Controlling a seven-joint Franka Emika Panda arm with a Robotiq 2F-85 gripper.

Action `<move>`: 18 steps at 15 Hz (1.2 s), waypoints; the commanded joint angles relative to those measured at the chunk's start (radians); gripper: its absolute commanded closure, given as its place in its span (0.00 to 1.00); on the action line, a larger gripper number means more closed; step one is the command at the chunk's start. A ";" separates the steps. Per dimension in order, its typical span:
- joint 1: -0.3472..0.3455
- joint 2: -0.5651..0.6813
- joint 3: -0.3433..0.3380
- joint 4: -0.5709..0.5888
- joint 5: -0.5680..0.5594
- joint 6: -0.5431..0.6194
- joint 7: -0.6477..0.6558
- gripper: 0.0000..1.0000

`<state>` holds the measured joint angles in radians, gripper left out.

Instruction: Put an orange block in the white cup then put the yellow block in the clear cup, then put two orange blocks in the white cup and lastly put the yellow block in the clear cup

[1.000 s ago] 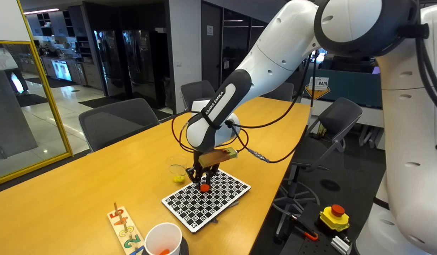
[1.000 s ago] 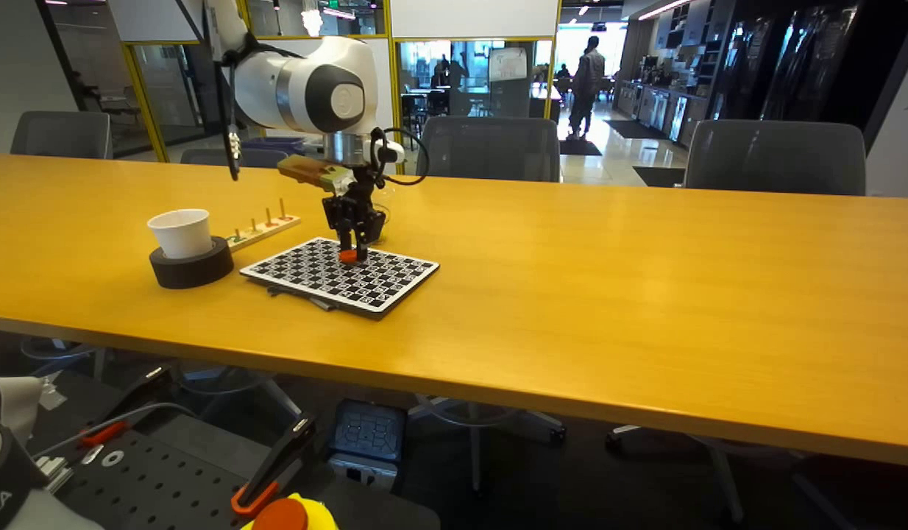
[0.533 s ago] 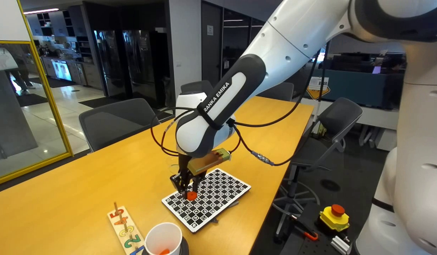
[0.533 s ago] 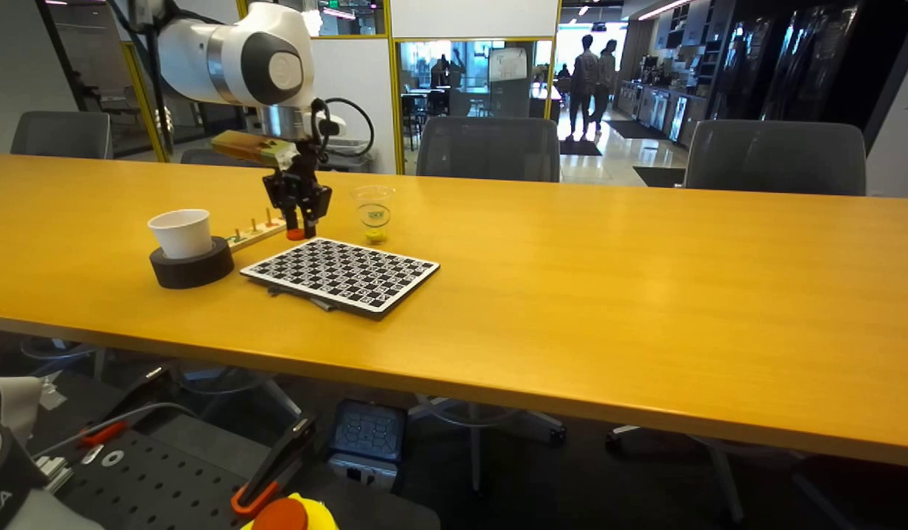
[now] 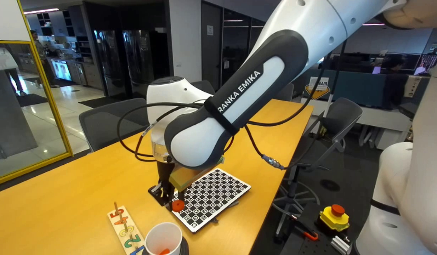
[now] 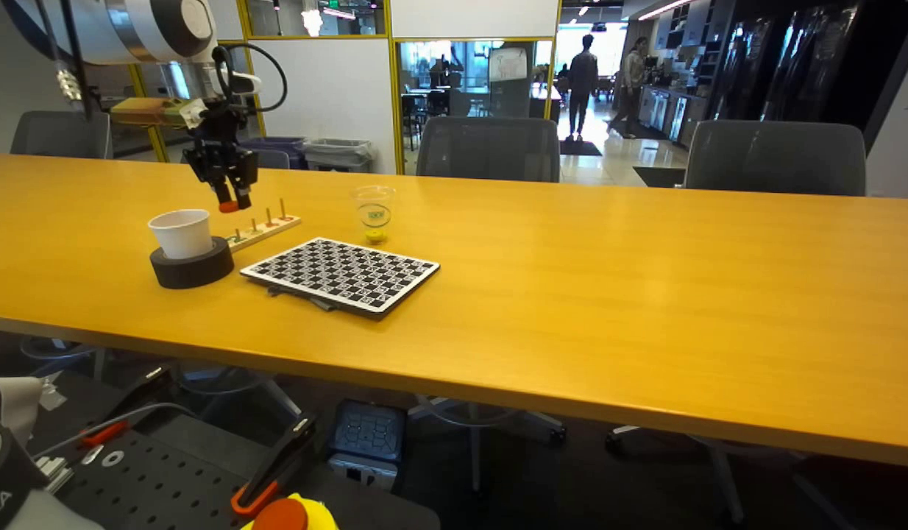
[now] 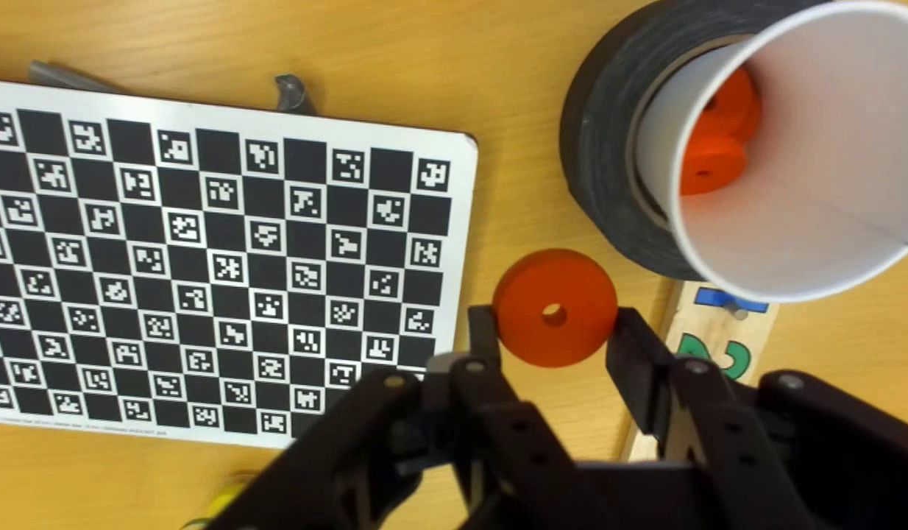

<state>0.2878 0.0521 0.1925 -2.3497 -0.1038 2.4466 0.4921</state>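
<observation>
Glossy white arm (image 5: pixel 307 39), dark panel (image 5: pixel 252 69) with "EMIKA" lettering (image 5: pixel 249 81), black cables (image 5: pixel 162 104)

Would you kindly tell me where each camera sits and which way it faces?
An exterior view, apparently beside the arm, angles along the table; much of it and the gripper show.
An exterior view, apparently beside the partly visible base, faces across the table toward chairs; the arm's end and gripper show.
The wrist view sits above the gripper, facing down; only it shows, holding an orange block.
All share the white cup and checkered board.
</observation>
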 commanded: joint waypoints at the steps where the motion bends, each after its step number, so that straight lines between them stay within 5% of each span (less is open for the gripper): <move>1: 0.015 -0.052 0.043 -0.006 -0.025 -0.037 0.034 0.83; 18: 0.022 -0.026 0.110 -0.004 0.181 -0.008 -0.226 0.83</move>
<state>0.3123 0.0323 0.3003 -2.3511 0.0363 2.4257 0.3112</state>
